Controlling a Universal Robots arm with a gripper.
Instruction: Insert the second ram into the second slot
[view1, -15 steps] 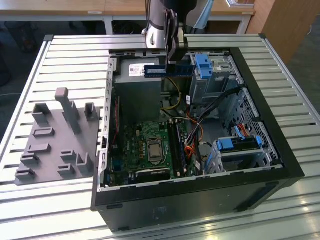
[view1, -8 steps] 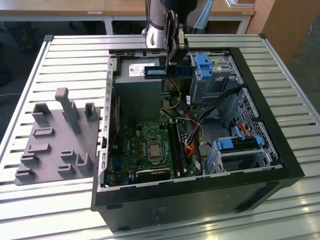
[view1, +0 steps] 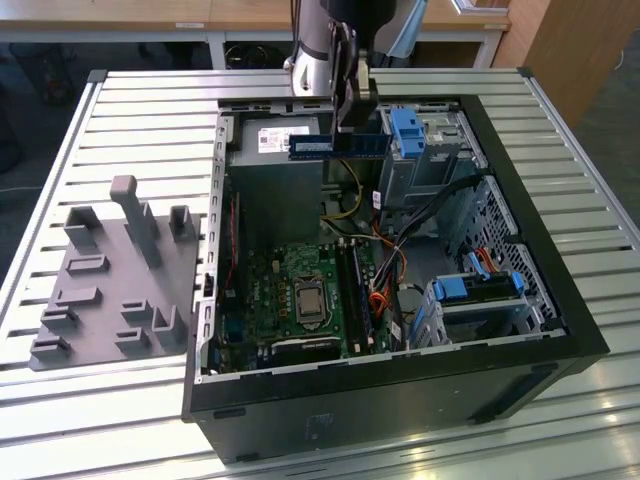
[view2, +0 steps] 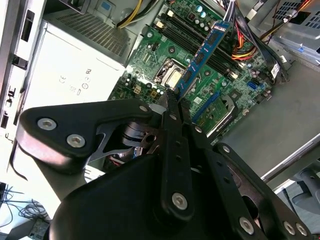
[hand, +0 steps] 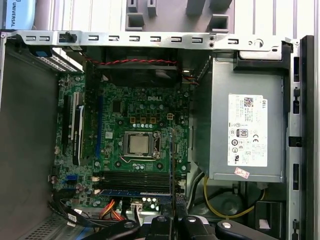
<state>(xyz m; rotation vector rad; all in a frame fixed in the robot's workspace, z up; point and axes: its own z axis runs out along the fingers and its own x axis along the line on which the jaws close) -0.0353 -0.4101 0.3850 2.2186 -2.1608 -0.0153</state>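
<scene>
Second ram: held level in the air above the motherboard, well clear of it. In the second wrist view the ram juts from the fingertips toward the board.
Fixture plate: grey, with posts and blocks, at the exterior view's left, apart from the computer case.
Memory slots: a dark parallel row beside the processor socket. In the first wrist view one slot seems to hold a blue stick already, and its neighbours look bare.
Gripper: fingers pinched together on the ram.
Drive-bay clip: bright blue, just to the exterior view's right of the gripper.
Step in hand: the carry, I judge. The stick is over the case and not yet at a slot.
Next move calls for: the stick's contact edge parallel to the free slot, notch matched, then a straight descent and an even press. The wires beside the slots could snag.
</scene>
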